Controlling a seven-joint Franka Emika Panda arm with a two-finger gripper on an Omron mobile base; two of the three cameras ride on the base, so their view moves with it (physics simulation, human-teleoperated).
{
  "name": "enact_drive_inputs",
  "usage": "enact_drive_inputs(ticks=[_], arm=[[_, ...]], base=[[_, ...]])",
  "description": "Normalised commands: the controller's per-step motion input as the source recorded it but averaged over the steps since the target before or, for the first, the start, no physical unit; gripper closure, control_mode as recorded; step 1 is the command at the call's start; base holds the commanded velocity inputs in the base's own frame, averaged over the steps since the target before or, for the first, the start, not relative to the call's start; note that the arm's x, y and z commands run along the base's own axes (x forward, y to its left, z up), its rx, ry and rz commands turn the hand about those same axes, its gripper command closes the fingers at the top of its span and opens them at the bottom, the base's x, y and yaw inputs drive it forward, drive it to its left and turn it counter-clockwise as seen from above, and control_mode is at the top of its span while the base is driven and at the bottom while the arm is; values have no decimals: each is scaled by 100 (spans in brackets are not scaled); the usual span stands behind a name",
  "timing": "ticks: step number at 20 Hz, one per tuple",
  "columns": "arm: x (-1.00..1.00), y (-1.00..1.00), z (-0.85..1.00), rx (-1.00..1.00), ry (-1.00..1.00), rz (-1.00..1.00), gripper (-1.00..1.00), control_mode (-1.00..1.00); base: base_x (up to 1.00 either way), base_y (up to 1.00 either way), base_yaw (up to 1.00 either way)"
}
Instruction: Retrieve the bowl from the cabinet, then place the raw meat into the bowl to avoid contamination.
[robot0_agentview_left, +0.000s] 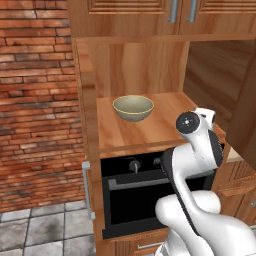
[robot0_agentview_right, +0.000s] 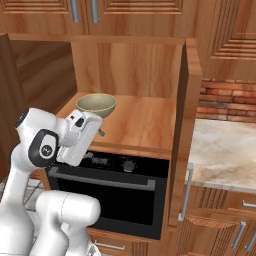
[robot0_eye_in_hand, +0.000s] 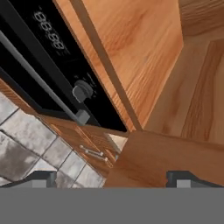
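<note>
Bowl waiting on the open cabinet shelf, arm not yet reaching it.

Left base view: the bowl sits upright on the shelf of the cabinet, toward its left half, above the black oven; the arm's hand sits at the shelf's front right, so the bowl lies back and to its left, apart from it.
Right base view: the bowl lies just beyond the hand, deeper on the shelf.
Hand view: the gripper has its fingers spread wide, holding nothing, looking across shelf wood and the oven front.

Arm bent, raised; pincer open wide, holding nothing.
</note>
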Motion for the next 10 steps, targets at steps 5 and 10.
enact_drive_inputs(ticks=[5, 10], arm=[[21, 39, 37, 0, 8, 27, -100, -100], [12, 41, 30, 0, 15, 32, -100, -100]], base=[[0, 0, 0], [0, 0, 0]])
